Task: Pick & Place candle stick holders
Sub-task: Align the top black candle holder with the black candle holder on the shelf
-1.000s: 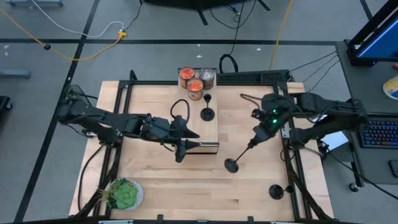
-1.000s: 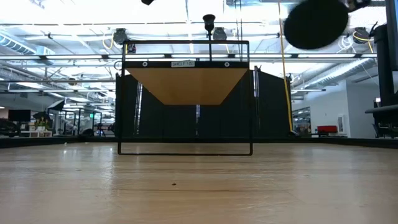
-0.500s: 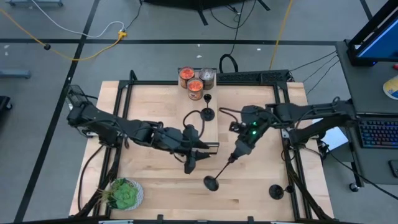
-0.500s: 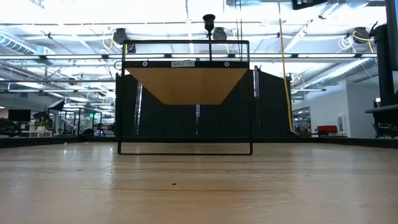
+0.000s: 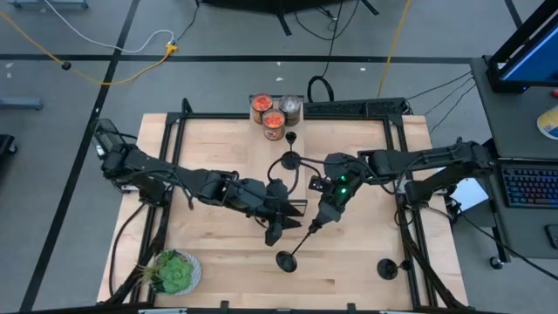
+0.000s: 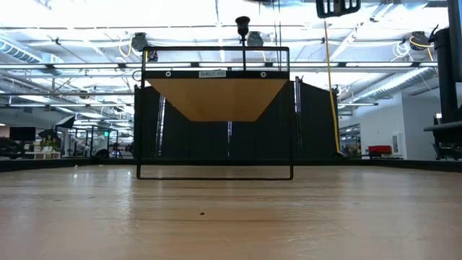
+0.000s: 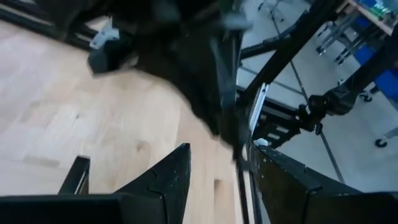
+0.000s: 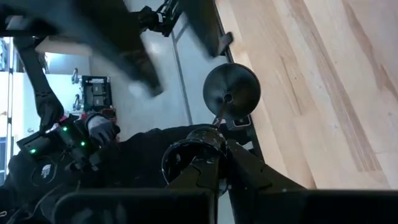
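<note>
My right gripper [image 5: 316,224] is shut on one black candle stick holder above the middle of the table; its round base [image 5: 286,260] points to the near left. My left gripper [image 5: 277,232] is open just left of that holder's stem and touches nothing; its fingers show spread in the left wrist view [image 7: 217,171]. A second holder [image 5: 290,159] stands upright by its base on the small shelf [image 5: 299,185]. A third holder [image 5: 386,268] stands on the table at the near right. My right gripper pinches the holder's cup end [image 8: 194,151] between its two fingers. The fingers slant from the far right, in line with the stem. The holder is lifted clear of the table and tilted, its base [image 8: 231,90] standing away from the fingers.
Two jars with red contents [image 5: 261,105] [image 5: 274,125] and a silvery jar [image 5: 290,107] stand at the table's far edge. A green plant [image 5: 172,272] sits at the near left corner. The shelf also shows in the low view [image 6: 216,108], bare wood in front of it.
My right gripper has carried the tilted holder toward the table's left and near edge, still clear of the table. My left gripper has moved toward the right and near edge, closing in on the holder's stem.
</note>
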Robot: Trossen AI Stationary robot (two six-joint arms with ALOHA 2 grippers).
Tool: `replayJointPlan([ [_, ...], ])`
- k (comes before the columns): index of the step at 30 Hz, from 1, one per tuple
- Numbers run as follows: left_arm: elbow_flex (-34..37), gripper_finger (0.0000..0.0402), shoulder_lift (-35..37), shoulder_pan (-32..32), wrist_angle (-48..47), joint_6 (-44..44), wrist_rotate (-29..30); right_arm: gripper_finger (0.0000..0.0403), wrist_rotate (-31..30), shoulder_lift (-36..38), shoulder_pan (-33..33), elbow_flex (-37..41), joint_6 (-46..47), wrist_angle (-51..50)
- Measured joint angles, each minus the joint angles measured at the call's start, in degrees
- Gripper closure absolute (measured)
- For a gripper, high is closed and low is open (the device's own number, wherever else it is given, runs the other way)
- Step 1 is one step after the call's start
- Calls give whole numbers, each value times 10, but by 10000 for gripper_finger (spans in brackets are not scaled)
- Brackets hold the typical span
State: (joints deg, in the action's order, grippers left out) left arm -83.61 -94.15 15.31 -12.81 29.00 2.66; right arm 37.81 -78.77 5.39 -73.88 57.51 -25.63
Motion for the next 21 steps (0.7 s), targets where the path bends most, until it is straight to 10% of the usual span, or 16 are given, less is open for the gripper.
replayJointPlan([
  [21,1,112,-27,-2,24,50,-42,399,-5,-15,0,0,-34,46],
])
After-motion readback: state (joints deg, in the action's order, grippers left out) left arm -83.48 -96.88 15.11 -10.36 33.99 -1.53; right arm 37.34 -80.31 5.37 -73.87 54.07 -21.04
